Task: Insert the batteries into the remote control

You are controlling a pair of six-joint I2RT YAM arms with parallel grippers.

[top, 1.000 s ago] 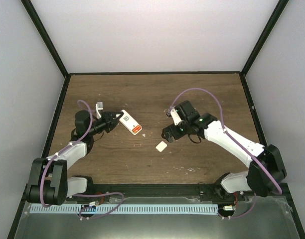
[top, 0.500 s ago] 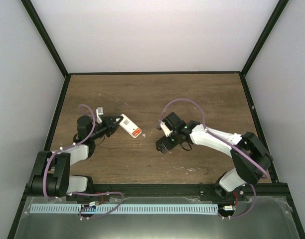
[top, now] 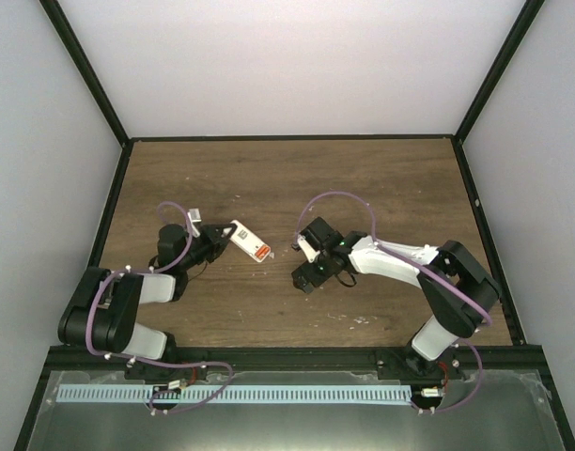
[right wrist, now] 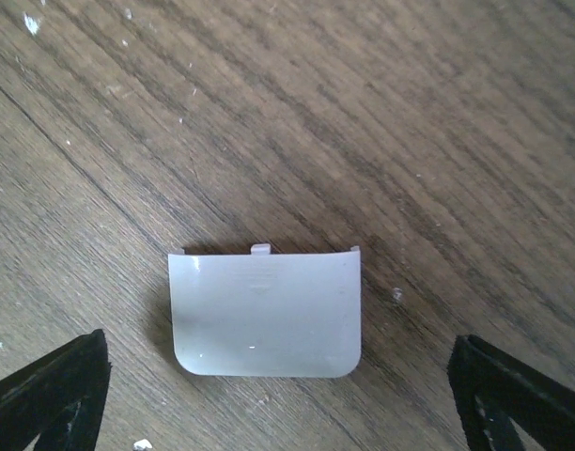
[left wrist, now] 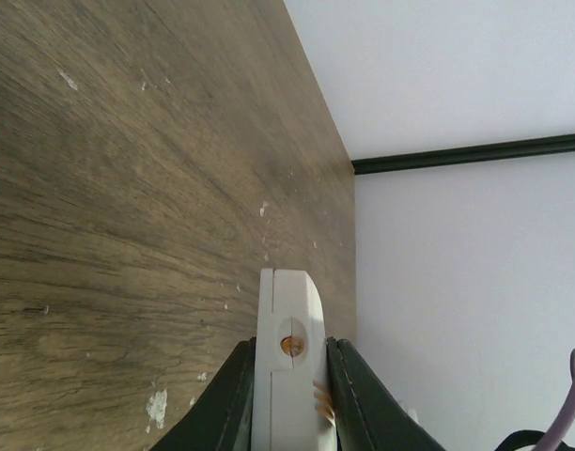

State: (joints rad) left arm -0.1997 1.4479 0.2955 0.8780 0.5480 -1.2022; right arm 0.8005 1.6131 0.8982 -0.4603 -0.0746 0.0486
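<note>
The white remote control [top: 246,238] is lifted at an angle, left of centre, with my left gripper [top: 218,237] shut on its near end. An orange patch, the batteries [top: 259,250], shows at its far end. In the left wrist view the remote control [left wrist: 286,395] stands edge-on between the dark fingers [left wrist: 229,399], and my left gripper [left wrist: 289,346] clamps both its sides. My right gripper [top: 304,278] hangs low over the table and hides the cover from above. In its wrist view my right gripper [right wrist: 273,362] is open, and the white cover piece [right wrist: 265,310] lies flat between the jaws, untouched.
The brown wooden table [top: 363,178] carries pale specks [top: 361,320] near the front. Black frame posts and white walls close in the back and both sides. A black rail [top: 287,357] runs along the near edge by the arm bases.
My right gripper has moved left and down over the cover piece, which now hides under it from above. The left arm has lowered the remote control.
</note>
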